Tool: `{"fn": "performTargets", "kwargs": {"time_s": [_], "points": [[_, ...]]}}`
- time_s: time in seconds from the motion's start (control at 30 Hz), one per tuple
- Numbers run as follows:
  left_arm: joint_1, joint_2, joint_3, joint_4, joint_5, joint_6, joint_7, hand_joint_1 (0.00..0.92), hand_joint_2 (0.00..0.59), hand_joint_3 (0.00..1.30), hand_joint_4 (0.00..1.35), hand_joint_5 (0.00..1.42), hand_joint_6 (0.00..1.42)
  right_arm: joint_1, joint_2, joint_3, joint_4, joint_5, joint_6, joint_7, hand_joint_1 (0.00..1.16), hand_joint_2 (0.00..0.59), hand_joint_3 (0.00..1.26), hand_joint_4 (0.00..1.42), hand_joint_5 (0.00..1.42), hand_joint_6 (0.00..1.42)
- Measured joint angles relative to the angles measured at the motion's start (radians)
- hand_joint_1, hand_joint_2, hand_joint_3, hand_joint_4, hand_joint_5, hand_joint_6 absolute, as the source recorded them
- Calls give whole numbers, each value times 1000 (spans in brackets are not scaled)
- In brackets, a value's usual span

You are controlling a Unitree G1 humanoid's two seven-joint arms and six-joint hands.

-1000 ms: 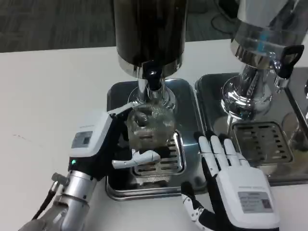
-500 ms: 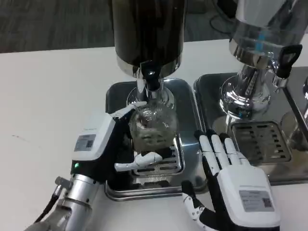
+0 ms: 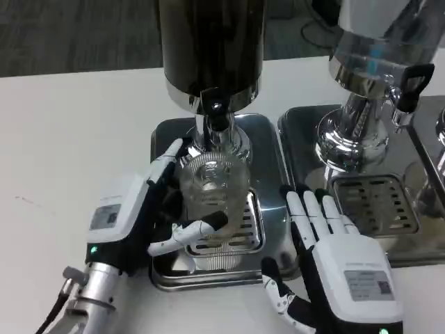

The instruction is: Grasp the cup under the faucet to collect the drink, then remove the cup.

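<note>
While the cup [image 3: 212, 186] is being released by the left hand [image 3: 135, 219] under the faucet [image 3: 217, 111], it should be kept upright; the right hand [image 3: 334, 261] is being held open, empty.

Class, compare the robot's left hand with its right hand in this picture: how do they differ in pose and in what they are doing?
The left hand is releasing the clear cup under the dark dispenser's faucet; the right hand holds nothing. The left hand's fingers are opening away from the cup; the right hand's fingers are straight and spread. Both have white backs and silver forearms.
</note>
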State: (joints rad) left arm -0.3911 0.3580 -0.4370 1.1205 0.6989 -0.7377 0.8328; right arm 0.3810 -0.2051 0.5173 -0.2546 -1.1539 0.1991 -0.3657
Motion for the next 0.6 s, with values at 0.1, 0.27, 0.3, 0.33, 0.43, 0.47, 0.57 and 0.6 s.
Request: {"fn": "performTargets", "kwargs": {"time_s": [0.1, 0.27, 0.3, 0.33, 0.43, 0.47, 0.57, 0.6], "points": [[26, 21, 27, -27, -25, -15, -5, 0, 0, 0, 2, 295, 259, -14, -3, -1, 9, 1, 0, 4, 446, 440, 0, 0, 0, 107], [87, 63, 75, -129, -65, -48, -19, 0, 58, 0, 0, 106, 55, -40, -6, 1, 22, -46, 21, 5, 359, 434, 0, 0, 0, 4], [105, 81, 81, -156, -64, -52, -22, 0, 67, 0, 0, 68, 20, -50, -7, 4, 34, -65, 27, 6, 327, 432, 0, 0, 0, 1], [124, 112, 84, -191, -50, -50, -20, 0, 71, 0, 0, 33, 4, -64, -8, 8, 54, -86, 36, 9, 319, 432, 0, 0, 0, 0], [151, 163, 82, -247, 18, -9, 2, 0, 69, 0, 0, 0, 0, -73, -7, 14, 73, -109, 47, 16, 313, 432, 0, 0, 0, 0], [163, 180, 79, -265, 38, 9, 6, 0, 71, 0, 0, 0, 0, -74, -7, 14, 78, -112, 51, 16, 294, 440, 0, 0, 0, 0], [222, 213, 76, -316, 90, 66, 20, 0, 82, 0, 0, 0, 0, -74, -14, 14, 87, -115, 56, 21, 286, 441, 0, 0, 0, 0], [240, 216, 74, -330, 97, 72, 21, 0, 85, 0, 0, 0, 0, -76, -19, 15, 87, -115, 56, 25, 284, 441, 0, 0, 0, 0]]}}
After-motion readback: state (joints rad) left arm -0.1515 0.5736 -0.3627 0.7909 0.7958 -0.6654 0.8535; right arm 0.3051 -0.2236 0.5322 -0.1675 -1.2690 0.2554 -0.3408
